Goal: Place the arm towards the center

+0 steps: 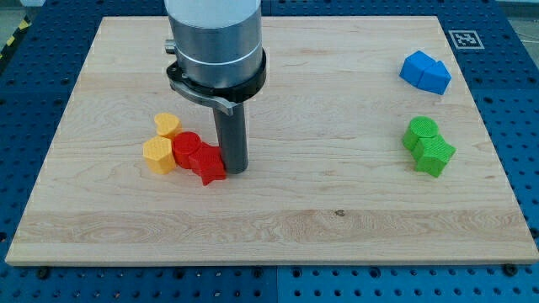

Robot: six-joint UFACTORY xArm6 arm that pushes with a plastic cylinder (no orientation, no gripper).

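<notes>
My dark rod comes down from the grey arm at the view's top, and my tip (235, 170) rests on the wooden board left of its centre. It touches the right side of a red star block (207, 163). A red round block (186, 146) sits just left of the star. A yellow hexagon block (158, 156) lies left of the red ones, and a yellow heart block (168, 125) is just above it. These blocks form one tight cluster to the left of my tip.
Two blue blocks (424, 72) sit together at the view's upper right. A green round block (421, 131) and a green block (434, 156) sit together at the right. A small printed marker (462, 39) is at the board's top right corner.
</notes>
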